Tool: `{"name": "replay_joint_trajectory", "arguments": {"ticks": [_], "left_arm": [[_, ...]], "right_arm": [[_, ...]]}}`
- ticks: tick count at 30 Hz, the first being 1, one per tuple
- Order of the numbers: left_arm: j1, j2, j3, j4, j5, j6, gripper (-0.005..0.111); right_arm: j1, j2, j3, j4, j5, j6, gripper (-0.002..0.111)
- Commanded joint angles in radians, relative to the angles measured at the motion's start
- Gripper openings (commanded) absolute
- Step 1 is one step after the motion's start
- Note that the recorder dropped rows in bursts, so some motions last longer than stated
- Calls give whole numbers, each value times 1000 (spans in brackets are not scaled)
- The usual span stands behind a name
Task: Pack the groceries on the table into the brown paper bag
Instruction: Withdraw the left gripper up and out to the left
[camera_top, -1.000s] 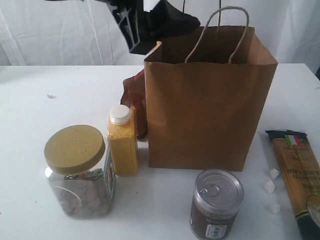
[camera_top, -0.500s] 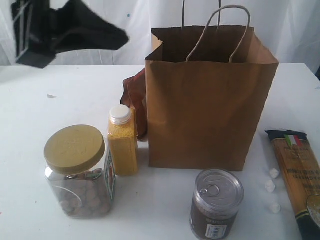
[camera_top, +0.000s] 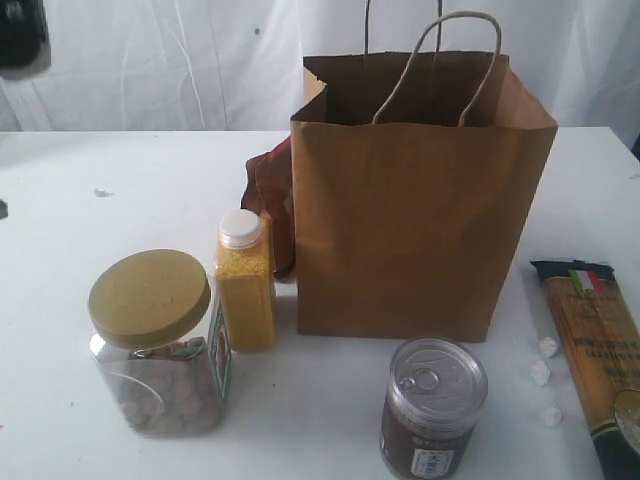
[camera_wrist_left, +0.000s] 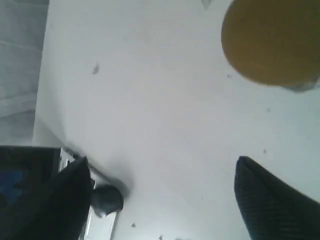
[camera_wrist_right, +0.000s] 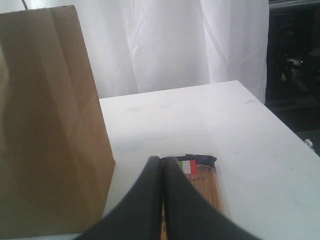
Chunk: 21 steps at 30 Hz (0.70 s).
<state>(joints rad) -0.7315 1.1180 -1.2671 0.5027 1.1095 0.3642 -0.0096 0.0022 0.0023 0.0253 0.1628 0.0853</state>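
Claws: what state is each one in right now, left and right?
Left claw: open, holding nothing.
Right claw: closed, holding nothing.

Exterior camera sits at the table's (camera_top: 120, 190) near edge, slightly raised, facing the brown paper bag (camera_top: 420, 200) and white curtain (camera_top: 180, 60), close in. Left wrist camera looks down at a slant on the tabletop, sharing just the yellow-lidded jar (camera_top: 150, 340) with it; right wrist camera rides low, looking along the table, sharing bag and spaghetti packet (camera_top: 595, 340).
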Motion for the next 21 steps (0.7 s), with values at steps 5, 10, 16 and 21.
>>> {"name": "replay_joint_trajectory", "arguments": {"ticks": [5,10,16,21], "left_arm": [[8,-14,325,320,-97,-30,79],[126,-23,471,335,-349,-174,79],[398,-33,499,20,-658,-214,75],[661,-5,499,-237,-741,-102,58]], "right_arm": [[-2,-2,-2,0,-1,1,0],[-2,-2,-2,0,-1,1,0],[-2,-2,-2,0,-1,1,0],[-2,-2,-2,0,-1,1,0]]}}
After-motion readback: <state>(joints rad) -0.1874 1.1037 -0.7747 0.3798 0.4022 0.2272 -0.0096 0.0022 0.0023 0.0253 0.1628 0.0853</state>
